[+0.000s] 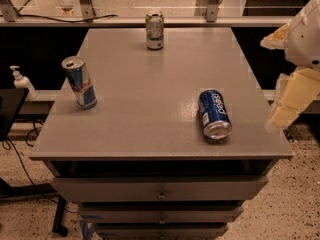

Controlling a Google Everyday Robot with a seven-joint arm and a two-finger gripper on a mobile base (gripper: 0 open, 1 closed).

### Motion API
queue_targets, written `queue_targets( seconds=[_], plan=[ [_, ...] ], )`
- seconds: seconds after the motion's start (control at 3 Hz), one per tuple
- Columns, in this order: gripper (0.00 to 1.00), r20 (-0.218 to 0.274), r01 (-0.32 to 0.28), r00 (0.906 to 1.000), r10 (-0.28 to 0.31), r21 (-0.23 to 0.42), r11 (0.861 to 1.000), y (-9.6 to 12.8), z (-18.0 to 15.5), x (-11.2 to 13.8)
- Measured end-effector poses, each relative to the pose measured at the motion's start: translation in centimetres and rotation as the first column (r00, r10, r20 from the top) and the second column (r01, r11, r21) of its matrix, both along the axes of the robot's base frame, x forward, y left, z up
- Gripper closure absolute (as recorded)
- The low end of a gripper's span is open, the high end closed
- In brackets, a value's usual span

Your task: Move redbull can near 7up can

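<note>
Redbull can (79, 82) is standing by the counter's (150, 129) left edge, bare surface reaching to the far 7up can (154, 30); my gripper (292, 101) is hanging beyond the right edge, open.

A Pepsi can (215, 114) lies sideways on the grey table (145, 109); pump bottle (21, 84) far left.

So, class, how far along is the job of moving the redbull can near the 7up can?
Done: nothing. The redbull can stands at the left edge of the table, far from the 7up can at the back. In hand: nothing; the gripper hangs off the right side. Left: the whole move.
</note>
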State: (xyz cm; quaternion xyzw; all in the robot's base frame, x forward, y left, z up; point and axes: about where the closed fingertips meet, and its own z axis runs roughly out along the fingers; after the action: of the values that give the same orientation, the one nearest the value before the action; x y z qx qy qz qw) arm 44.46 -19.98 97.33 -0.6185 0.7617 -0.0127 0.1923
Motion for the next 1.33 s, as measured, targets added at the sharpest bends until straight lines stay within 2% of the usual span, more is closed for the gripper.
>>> queue_targets(
  seconds=[0.33, 0.67, 1.0, 1.33],
  plan=[
    [0.00, 0.049, -0.092, 0.9951, 0.086, 0.153, 0.984, 4.3, -1.1, 1.3],
    [0.00, 0.086, -0.168, 0.9853, 0.147, 0.328, 0.930, 10.5, -2.2, 2.3],
    [0.00, 0.103, -0.208, 0.9781, 0.181, 0.477, 0.854, 16.9, -3.2, 2.7],
    [0.00, 0.118, -0.212, 0.9771, 0.177, 0.499, 0.840, 17.9, -2.5, 2.8]
  ],
)
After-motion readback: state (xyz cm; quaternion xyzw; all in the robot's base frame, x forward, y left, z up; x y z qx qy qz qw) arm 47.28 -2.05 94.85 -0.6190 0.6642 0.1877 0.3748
